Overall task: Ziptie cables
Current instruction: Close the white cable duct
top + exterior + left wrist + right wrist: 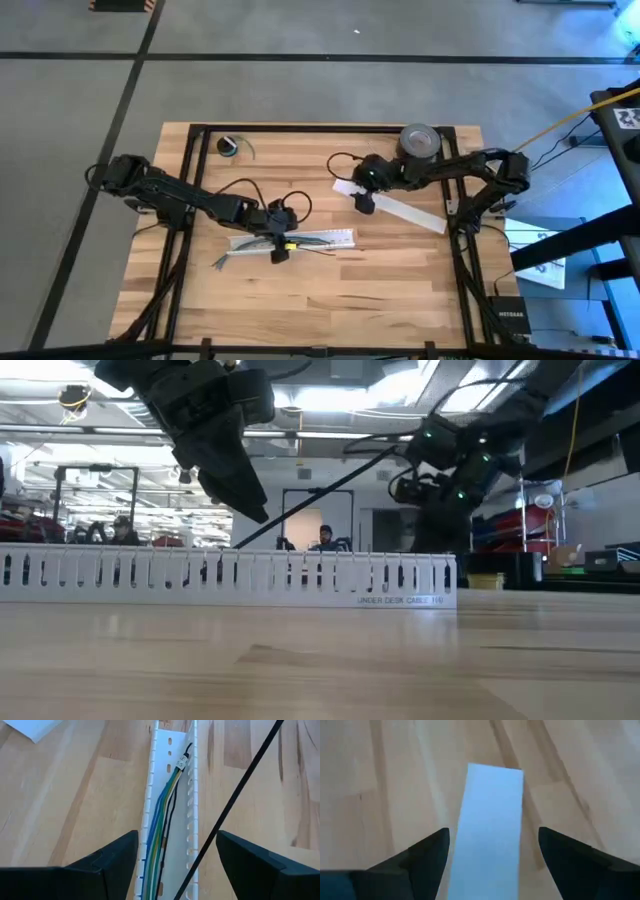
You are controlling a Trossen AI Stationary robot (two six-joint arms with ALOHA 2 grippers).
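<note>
Left gripper [279, 250] hanging with fingers spread wide over the slotted white tray [335, 238], gripping nothing. Cables [161, 827] lying lengthwise inside that tray, directly below the gap between the fingers. Ziptie [235, 802] slanting as a thin black strip across the tray's edge, above the wood. Right gripper [365, 204] likewise spread, hovering over one end of a flat white strip [490, 827] farther along the table [400, 290].
</note>
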